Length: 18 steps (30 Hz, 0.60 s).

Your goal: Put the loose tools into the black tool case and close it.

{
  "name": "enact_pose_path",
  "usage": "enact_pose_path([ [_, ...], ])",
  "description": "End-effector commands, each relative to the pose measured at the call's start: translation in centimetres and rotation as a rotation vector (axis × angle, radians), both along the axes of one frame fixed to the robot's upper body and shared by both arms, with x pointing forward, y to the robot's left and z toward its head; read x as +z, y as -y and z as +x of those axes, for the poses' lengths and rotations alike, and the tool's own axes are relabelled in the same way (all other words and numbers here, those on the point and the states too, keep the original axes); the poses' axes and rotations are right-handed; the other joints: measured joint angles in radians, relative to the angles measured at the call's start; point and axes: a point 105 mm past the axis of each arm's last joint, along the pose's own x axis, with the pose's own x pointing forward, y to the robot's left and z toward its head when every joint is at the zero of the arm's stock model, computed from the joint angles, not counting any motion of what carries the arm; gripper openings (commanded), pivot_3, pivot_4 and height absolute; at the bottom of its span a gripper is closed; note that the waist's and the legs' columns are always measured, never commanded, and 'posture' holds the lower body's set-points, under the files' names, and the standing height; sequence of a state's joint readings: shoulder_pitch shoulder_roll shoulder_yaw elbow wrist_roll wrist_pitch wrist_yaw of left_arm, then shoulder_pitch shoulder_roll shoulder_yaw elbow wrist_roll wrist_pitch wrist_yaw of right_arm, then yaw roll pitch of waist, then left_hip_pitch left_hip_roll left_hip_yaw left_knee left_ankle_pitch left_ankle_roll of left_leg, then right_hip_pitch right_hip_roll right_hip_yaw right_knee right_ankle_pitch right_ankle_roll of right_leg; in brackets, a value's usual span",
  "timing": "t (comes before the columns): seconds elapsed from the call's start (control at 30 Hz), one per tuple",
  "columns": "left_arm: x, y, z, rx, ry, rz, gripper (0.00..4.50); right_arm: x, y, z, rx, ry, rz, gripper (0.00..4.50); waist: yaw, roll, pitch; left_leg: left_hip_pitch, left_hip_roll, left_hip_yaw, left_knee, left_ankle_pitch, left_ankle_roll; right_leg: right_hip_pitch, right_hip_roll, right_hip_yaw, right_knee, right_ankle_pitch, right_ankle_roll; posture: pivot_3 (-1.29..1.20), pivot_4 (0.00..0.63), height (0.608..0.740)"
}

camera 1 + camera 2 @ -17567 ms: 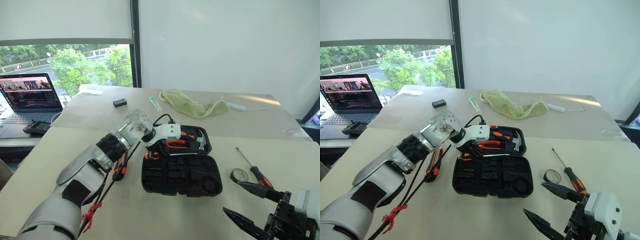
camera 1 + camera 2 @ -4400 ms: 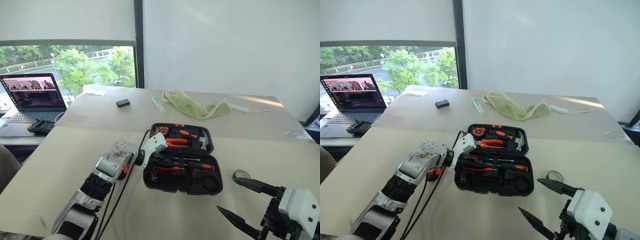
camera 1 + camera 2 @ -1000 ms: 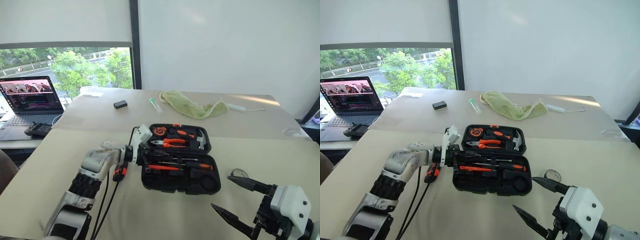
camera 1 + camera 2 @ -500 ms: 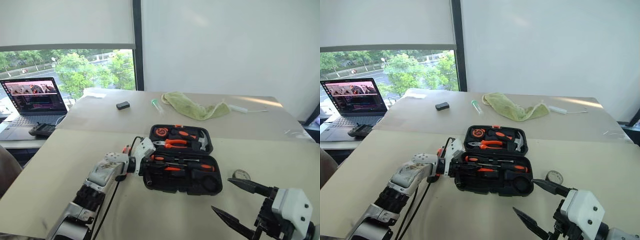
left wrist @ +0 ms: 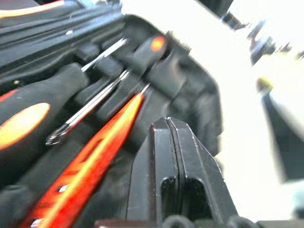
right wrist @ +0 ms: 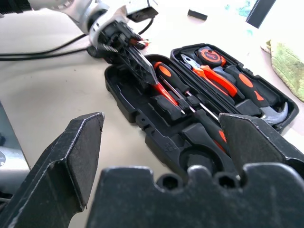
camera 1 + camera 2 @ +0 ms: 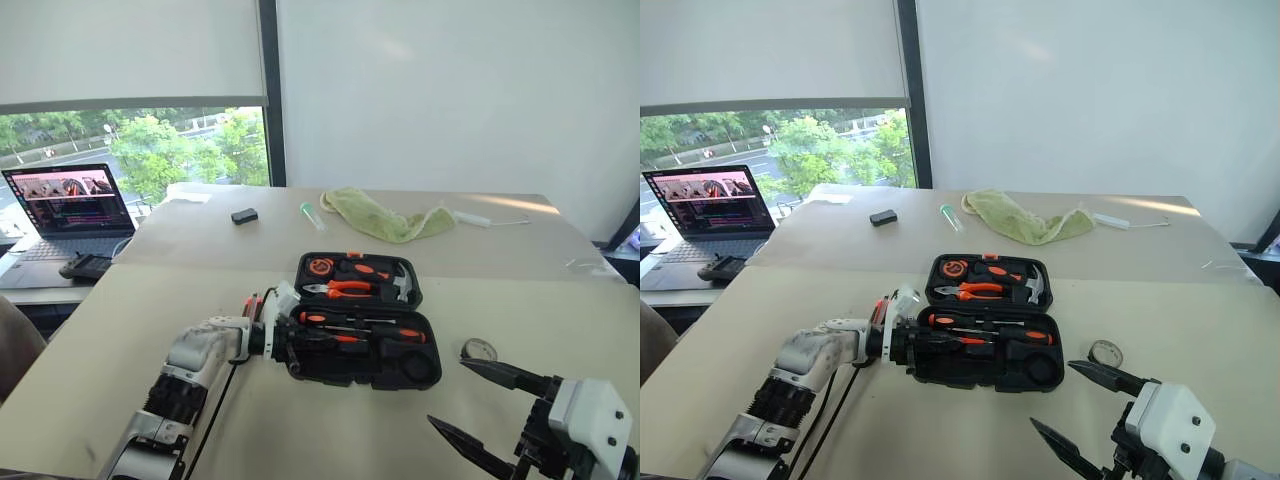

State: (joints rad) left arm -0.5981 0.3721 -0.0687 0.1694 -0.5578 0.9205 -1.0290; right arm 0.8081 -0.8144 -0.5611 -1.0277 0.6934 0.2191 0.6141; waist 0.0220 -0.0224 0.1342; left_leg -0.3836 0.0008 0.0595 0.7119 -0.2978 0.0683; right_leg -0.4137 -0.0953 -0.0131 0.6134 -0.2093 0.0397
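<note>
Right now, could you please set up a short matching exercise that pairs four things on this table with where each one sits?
Things:
1. small clear tape roll
2. crumpled green cloth
3. open laptop
4. orange-handled pliers

Places:
A. in the far half of the open black moulded plastic tool case
B. on the table beside the case's right end
C. at the table's far edge, near the white wall
D. at the left, by the window

Pairs: 1-B, 2-C, 3-D, 4-A
</note>
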Motion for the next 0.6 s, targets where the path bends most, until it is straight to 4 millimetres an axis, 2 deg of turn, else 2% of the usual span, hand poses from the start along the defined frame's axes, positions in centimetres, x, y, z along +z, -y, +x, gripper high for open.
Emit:
enact_pose_path([
  [0.03, 2.1, -1.0, 2.0, 0.103, 0.005, -0.037, 0.04, 0.9, -0.5, -0.1, 0.023, 0.045, 0.013, 4.5, 0.001, -0.001, 0.0, -0.003, -0.001, 0.0, 0.0, 0.0, 0.0, -0.003, 0.0, 0.0, 0.0, 0.001, 0.0, 0.0, 0.15, 0.74],
  [0.17, 0.3, -1.0, 2.4, 0.113, 0.026, 0.095, 0.04, 1.0, -0.6, 0.1, 0.029, 0.047, 0.012, 4.5, 0.002, -0.001, 0.001, -0.006, -0.003, 0.001, 0.001, 0.0, 0.0, -0.006, -0.001, 0.001, -0.001, 0.001, 0.001, 0.0, 0.15, 0.74],
  [0.4, -3.3, -1.1, 0.6, 0.001, 0.081, 0.254, 0.04, 1.0, -0.6, 0.1, 0.033, 0.046, 0.013, 4.5, 0.004, -0.003, 0.001, -0.007, -0.003, 0.001, 0.0, 0.0, 0.001, -0.007, -0.001, 0.001, -0.002, 0.001, 0.0, 0.0, 0.15, 0.74],
  [0.53, -3.2, -0.9, -1.2, -0.106, 0.132, 0.24, 0.04, 1.0, -0.6, -0.1, 0.033, 0.042, 0.015, 4.5, 0.0, -0.002, 0.001, -0.006, -0.002, 0.001, -0.001, -0.001, 0.001, -0.007, -0.003, 0.001, -0.002, 0.0, -0.002, 0.0, 0.15, 0.74],
  [0.6, -3.8, -1.1, -2.1, -0.172, 0.228, 0.295, 0.04, 0.9, -0.6, -0.1, 0.033, 0.039, 0.015, 4.5, 0.0, -0.002, 0.001, -0.006, -0.002, 0.001, -0.001, -0.001, 0.001, -0.007, -0.004, 0.001, -0.001, -0.001, -0.003, 0.0, 0.15, 0.74],
])
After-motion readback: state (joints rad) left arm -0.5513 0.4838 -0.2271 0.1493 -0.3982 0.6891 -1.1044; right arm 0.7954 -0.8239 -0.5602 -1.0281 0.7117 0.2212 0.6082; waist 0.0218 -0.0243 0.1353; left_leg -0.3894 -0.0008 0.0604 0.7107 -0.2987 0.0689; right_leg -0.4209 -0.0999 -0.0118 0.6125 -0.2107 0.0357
